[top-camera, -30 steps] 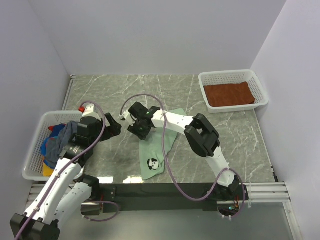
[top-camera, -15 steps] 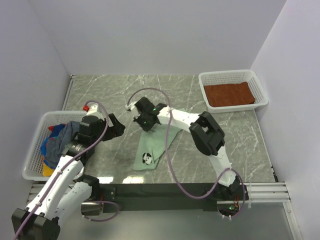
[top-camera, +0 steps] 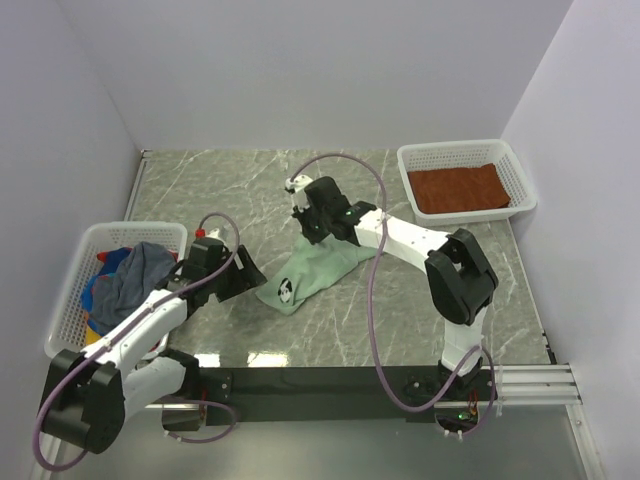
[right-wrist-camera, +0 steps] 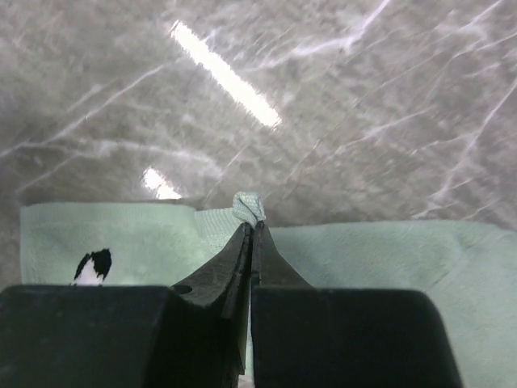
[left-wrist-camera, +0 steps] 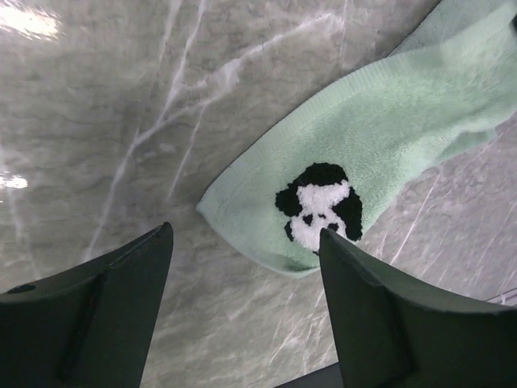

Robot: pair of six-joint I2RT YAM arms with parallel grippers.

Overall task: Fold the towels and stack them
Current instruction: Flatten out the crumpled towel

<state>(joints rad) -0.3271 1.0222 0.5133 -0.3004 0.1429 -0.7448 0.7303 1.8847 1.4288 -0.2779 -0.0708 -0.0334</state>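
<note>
The right gripper (right-wrist-camera: 252,233) is pinching a small tuft of the mint towel's (top-camera: 318,262) far edge, jaws clenched tight on it, near the middle of the worktop (top-camera: 220,190). The rest of the towel is lying rumpled, trailing toward the left gripper (left-wrist-camera: 244,236). That gripper is hovering released and empty, fingers spread wide, just over the near corner beside the panda (left-wrist-camera: 319,206).

The step in hand is probably spreading this towel flat for folding. To do it well, the left gripper should be coming down on the corner hem itself. It should be closing only when both fingers are straddling cloth. The arms should then be drawing apart gently, since the right pinch is thin and looking liable to slip.

A rust towel (top-camera: 460,188) is lying in the far basket (top-camera: 415,160).
</note>
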